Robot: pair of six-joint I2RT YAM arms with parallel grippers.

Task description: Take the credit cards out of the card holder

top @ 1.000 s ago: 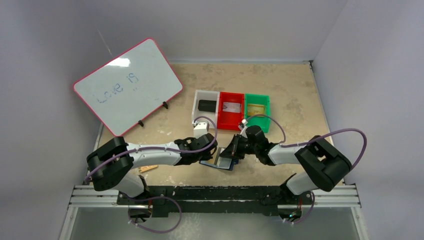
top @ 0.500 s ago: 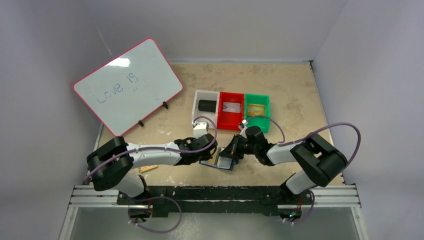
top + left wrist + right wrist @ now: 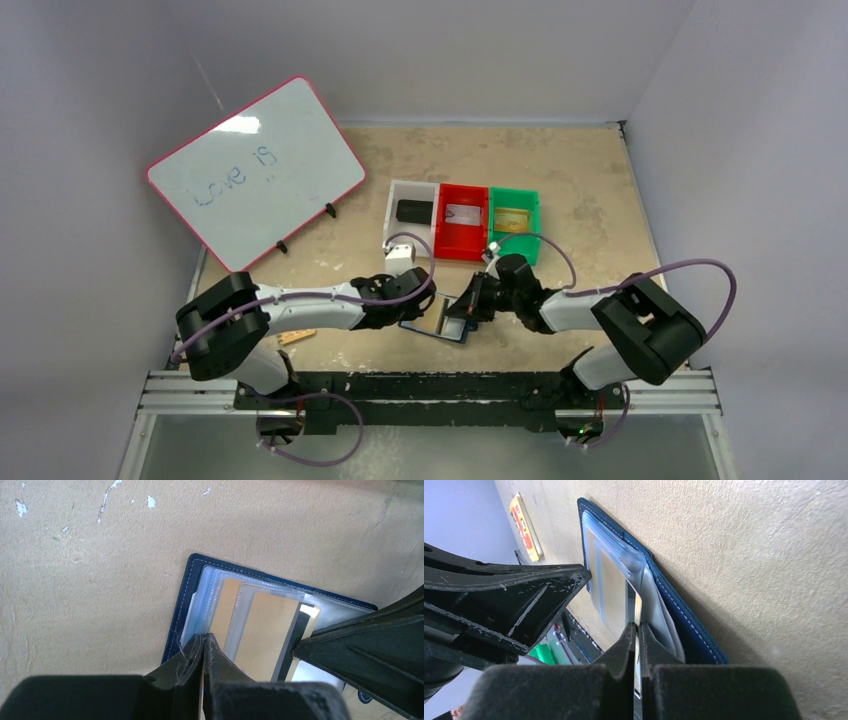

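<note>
The navy card holder (image 3: 432,328) lies open on the table between my two arms. In the left wrist view its navy edge (image 3: 186,596) frames clear sleeves holding tan credit cards (image 3: 264,630). My left gripper (image 3: 204,640) is shut on the near edge of a sleeve page of the holder. My right gripper (image 3: 637,628) is shut on the edge of one thin credit card (image 3: 638,607) that stands out from the sleeves above the navy cover (image 3: 686,627). In the top view the left gripper (image 3: 404,313) and the right gripper (image 3: 470,309) face each other across the holder.
White (image 3: 413,184), red (image 3: 462,188) and green (image 3: 515,192) bins stand in a row just behind the grippers, each with something in it. A pink-rimmed whiteboard (image 3: 258,170) leans at the back left. An orange pad (image 3: 295,338) lies by the left arm's base.
My right gripper has shifted slightly to the right and down with the card in it. The left gripper stays shut on the holder in the same place.
</note>
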